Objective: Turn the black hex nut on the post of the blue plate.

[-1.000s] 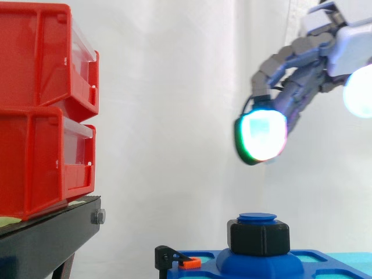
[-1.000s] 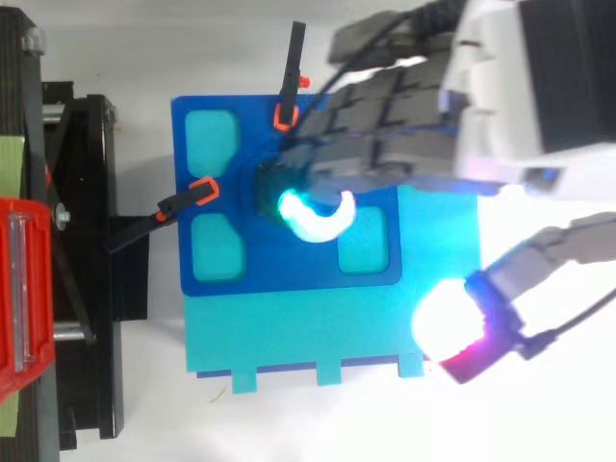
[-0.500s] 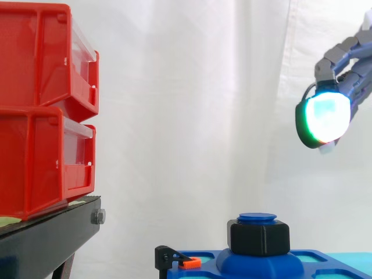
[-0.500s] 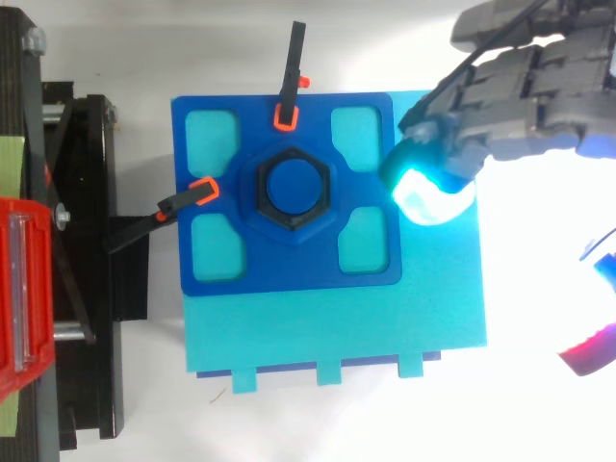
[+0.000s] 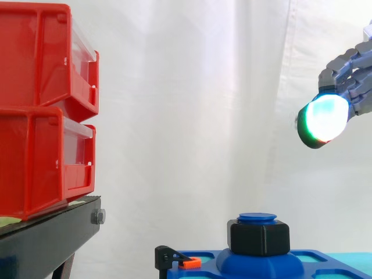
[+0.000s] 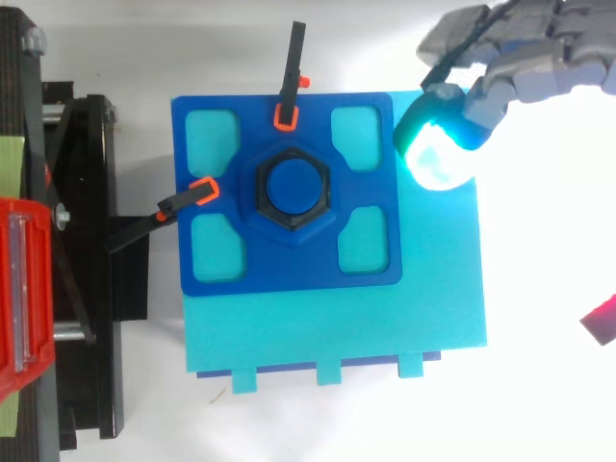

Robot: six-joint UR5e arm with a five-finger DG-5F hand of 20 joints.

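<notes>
Red bins (image 5: 40, 110) sit stacked on a black stand (image 5: 52, 235) at left. Orange-tipped clamps (image 6: 197, 191) hold the blue plate (image 6: 289, 274) on its left and back edges. The black nut (image 5: 258, 237) sits on the post (image 6: 294, 185) at plate centre, untouched. The hand (image 6: 525, 72) is at right, well above the nut, fingers loosely bent, grasping nothing.
</notes>
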